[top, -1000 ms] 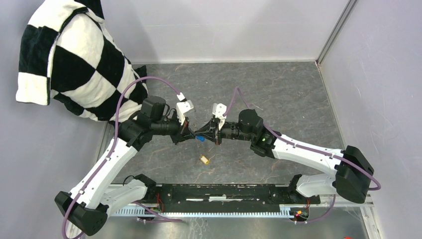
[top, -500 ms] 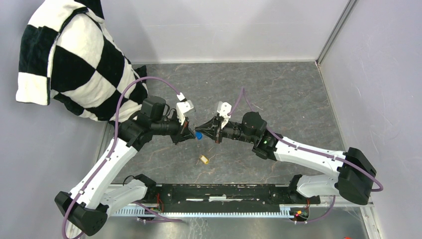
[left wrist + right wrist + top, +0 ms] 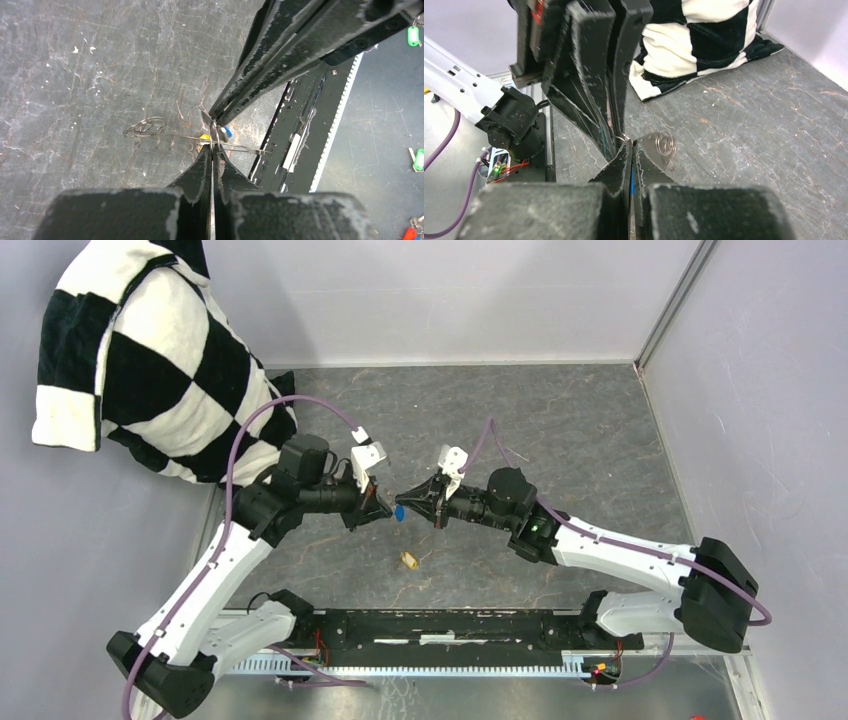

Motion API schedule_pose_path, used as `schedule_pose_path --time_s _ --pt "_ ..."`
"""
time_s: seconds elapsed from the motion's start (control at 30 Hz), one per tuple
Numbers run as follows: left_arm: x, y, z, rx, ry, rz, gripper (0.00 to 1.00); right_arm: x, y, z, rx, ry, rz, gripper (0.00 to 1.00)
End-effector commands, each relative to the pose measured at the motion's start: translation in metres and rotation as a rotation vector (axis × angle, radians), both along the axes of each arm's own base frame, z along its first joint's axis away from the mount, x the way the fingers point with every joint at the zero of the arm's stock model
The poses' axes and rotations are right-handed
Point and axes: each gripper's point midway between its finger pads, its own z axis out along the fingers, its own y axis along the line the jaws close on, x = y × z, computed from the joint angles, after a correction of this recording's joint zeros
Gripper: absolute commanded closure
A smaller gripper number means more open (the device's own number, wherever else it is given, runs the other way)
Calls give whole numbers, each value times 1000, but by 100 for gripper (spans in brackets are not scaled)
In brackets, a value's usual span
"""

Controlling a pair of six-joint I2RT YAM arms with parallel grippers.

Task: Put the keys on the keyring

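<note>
Above the table's middle my two grippers meet tip to tip. The left gripper [image 3: 381, 508] [image 3: 212, 148] is shut on the keyring [image 3: 167, 135], a thin grey wire loop seen edge-on with small coiled rings at its far end. My right gripper [image 3: 406, 502] [image 3: 631, 145] is shut on the blue-headed key [image 3: 399, 512]; only a blue sliver shows between its fingers in the right wrist view. From the left wrist that key [image 3: 227, 132] sits right at the wire. The yellow-headed key [image 3: 409, 560] lies on the table nearer the bases.
A black-and-white checkered cloth [image 3: 150, 360] is heaped at the far left, partly on the table. Grey walls close in the back and right sides. A black rail [image 3: 450, 625] runs along the near edge between the arm bases.
The right gripper has barely moved with the blue key, staying close to the left gripper's tips. The left arm has barely moved. The yellow key has stayed put.
</note>
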Motion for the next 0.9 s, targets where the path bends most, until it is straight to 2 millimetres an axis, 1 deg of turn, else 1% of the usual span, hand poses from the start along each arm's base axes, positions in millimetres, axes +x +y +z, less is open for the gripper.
schedule_pose_path --time_s 0.0,0.13,0.3,0.47,0.5,0.6,0.7,0.8,0.87 --pt "-4 -8 35 -94 -162 -80 98 5 -9 6 31 4 -59 100" --pt "-8 -7 37 -106 -202 -109 98 6 -13 5 48 20 -70 100" --pt "-17 -8 40 -124 -232 -163 98 9 -19 8 87 48 -73 100" --pt "-24 -10 50 -161 -306 -218 98 5 -18 9 109 70 -27 100" --pt "-25 -11 53 -171 -326 -225 98 2 -17 9 112 77 -3 95" --pt "-27 -12 63 -199 -375 -244 98 -8 -15 14 129 78 82 72" --pt "-28 -14 68 -207 -388 -263 98 -19 -21 26 139 24 173 57" --pt "-31 -15 71 -213 -388 -292 98 -24 -32 35 115 -46 225 49" --pt "-34 -16 72 -219 -387 -305 98 -29 -38 41 93 -82 275 46"
